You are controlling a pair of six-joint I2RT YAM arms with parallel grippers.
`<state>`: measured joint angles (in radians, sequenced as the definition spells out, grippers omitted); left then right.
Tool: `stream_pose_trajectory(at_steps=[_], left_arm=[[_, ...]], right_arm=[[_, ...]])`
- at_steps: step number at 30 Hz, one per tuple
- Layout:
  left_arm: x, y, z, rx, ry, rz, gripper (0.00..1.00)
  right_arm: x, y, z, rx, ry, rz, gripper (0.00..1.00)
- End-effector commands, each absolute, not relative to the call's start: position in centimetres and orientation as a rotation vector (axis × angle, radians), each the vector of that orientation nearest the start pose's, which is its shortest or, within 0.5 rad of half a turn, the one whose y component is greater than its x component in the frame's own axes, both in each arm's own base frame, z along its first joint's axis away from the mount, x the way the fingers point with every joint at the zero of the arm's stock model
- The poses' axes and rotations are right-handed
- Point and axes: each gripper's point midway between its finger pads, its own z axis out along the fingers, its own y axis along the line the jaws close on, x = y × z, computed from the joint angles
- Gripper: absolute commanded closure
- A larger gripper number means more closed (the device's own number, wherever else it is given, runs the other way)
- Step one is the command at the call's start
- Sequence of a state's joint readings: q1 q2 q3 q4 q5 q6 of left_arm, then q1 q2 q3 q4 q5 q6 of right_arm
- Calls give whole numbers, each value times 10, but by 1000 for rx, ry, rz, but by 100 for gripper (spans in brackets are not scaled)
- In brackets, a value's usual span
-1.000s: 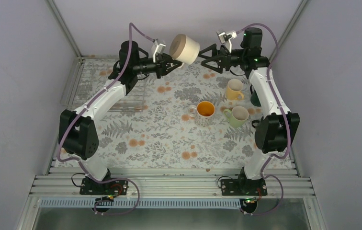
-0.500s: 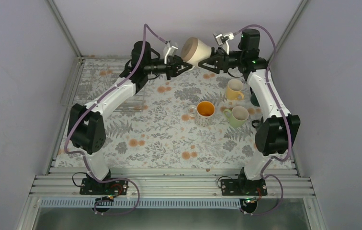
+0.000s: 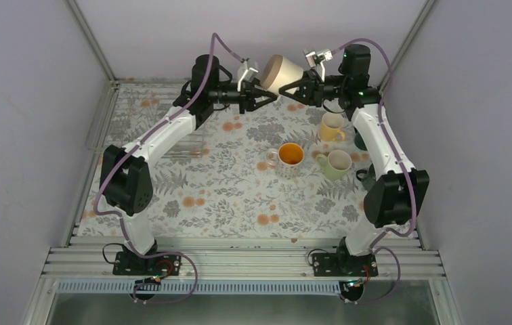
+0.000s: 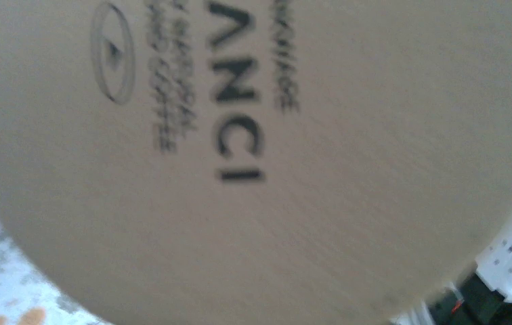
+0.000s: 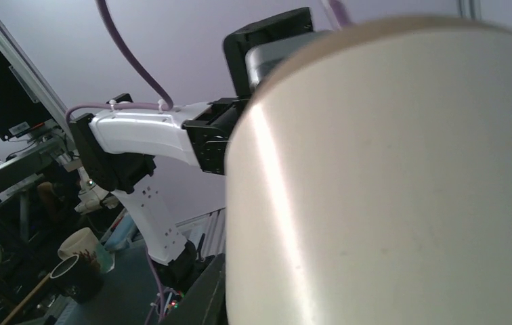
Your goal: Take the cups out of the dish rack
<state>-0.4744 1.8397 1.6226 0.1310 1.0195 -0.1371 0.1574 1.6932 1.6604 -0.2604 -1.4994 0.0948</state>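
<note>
Glossy, cylindrical cream-white mug (image 3: 280,72) (flat round base printed in black) tilted in mid-air.

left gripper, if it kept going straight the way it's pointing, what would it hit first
The cream mug. The left gripper points right, straight at it, and the mug fills the left wrist view. Whether they touch is unclear. Just beyond the mug is the right gripper.
</note>
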Motion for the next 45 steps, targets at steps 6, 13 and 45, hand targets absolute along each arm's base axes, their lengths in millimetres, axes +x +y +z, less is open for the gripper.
stream_pose_trajectory(at_steps=[6,13,45], left_arm=[[400,-346,352,1100,1467,-1038,20],[403,-289,374,1035,1533,-862,0],[363,-36,356,473,1898,423,0]], right_arm=[[345,231,411,-1103,1463,1366,97],[424,222,365,-999,1758,1033,97],[476,175,140,-1420,2459,34,97]])
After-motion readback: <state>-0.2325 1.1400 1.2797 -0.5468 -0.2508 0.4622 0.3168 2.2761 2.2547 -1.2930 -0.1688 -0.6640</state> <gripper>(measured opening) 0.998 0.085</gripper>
